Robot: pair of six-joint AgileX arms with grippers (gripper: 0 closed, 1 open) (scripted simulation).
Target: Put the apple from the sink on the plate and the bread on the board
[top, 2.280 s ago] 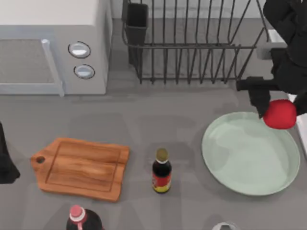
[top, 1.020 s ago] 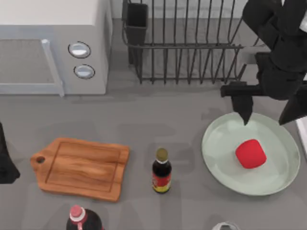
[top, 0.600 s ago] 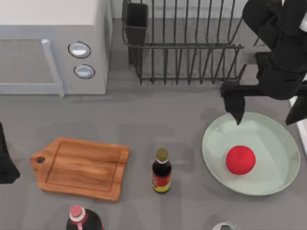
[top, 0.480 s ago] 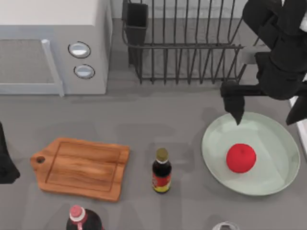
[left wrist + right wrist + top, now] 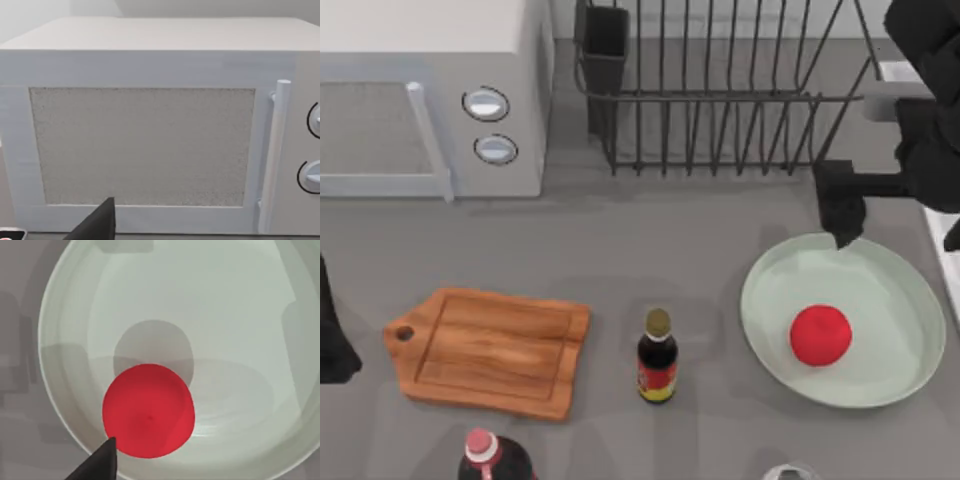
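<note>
The apple has been released onto the plate and lies near its middle. The right claw, spread and empty, has been drawn back above the plate's far rim. Bread for the board remains.

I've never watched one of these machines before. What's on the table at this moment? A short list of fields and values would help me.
apple: red ball resting on the plate, free of any grip
plate: mint-green, right side of table
board: wooden, left side, nothing on it
right gripper: open, above the plate's far edge
left arm: parked at the table's left edge
other items: microwave, dish rack, dark sauce bottle
</note>
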